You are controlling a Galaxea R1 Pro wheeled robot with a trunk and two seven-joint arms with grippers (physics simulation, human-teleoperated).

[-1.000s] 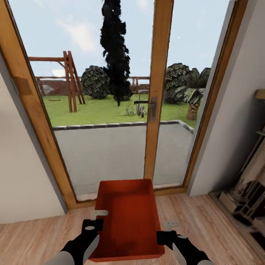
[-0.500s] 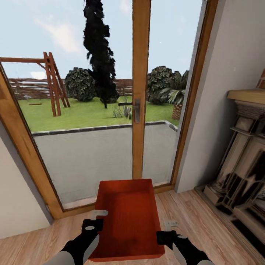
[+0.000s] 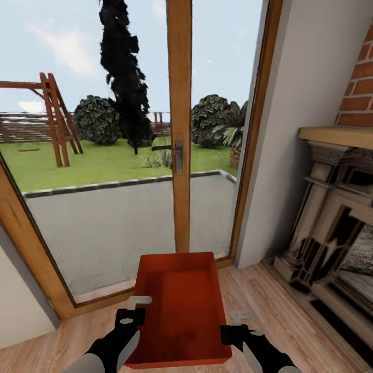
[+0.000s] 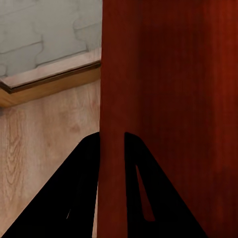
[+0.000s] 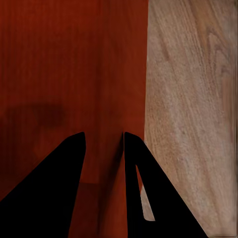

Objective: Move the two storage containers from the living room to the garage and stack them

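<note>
Above light wood planks, each claw [image 3: 135, 305] [image 3: 239, 320] clamps the ribbed orange-red bin's [image 3: 178, 305] low wall.

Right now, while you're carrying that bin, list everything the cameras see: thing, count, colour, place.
storage container: one, orange-red, open-top and empty, held between both grippers in front of the robot.
glass doors: one wood-framed set, straight ahead; dark handle on the centre post.
wood-plank floor: light, under and around the container.
wall: beige, right of the doors.
fireplace: one, pale stone surround with a wooden mantel, red brick above, far right.
outside: grey patio, green lawn, brown wooden swing frame at left, dark tall tree, bushes.
left gripper: black, fingers astride the container's left wall.
right gripper: black, fingers astride the container's right wall.
</note>
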